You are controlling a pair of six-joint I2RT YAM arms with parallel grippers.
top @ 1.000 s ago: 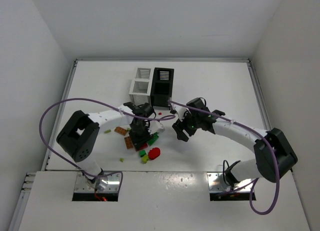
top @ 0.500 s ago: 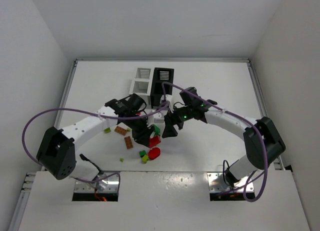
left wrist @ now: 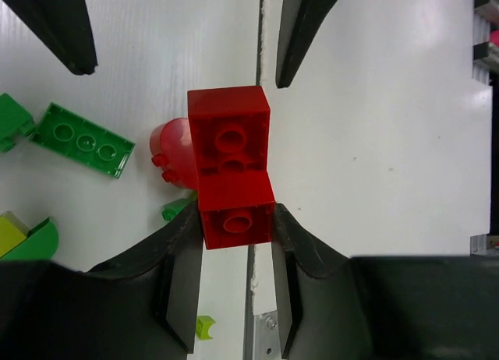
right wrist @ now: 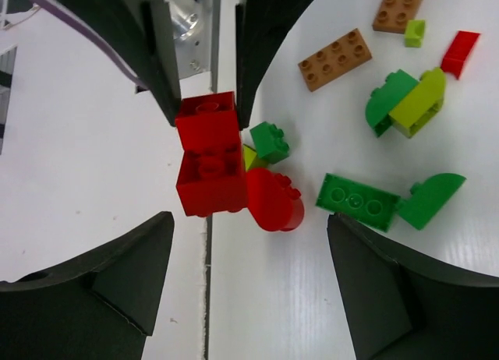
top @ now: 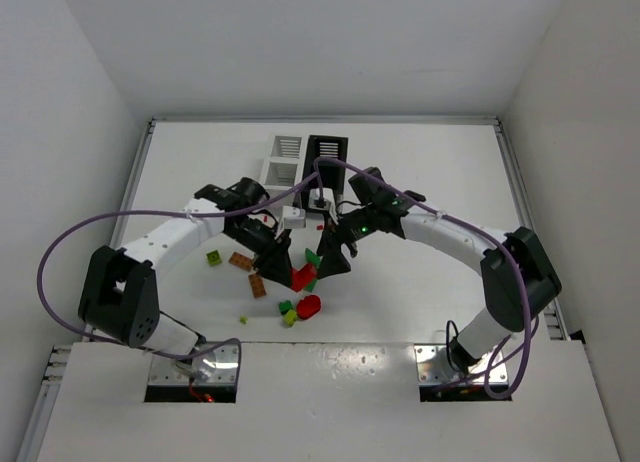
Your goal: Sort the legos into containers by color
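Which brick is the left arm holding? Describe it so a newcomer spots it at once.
From the bins mid-table, come nearer to the scattered bricks. There the left claw pinches a red piece, two square bricks joined; the neighbouring red piece is rounded and lies loose.

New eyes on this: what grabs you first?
A chunky red plastic Lego stack sits mid-scene, clamped at its lower block by the left end effector. The right end effector faces it head-on, jaws wide, holding nothing. Loose green, yellow-green and orange-brown bricks lie scattered beside it on the white table, and the slatted white and black bins stand farther back.
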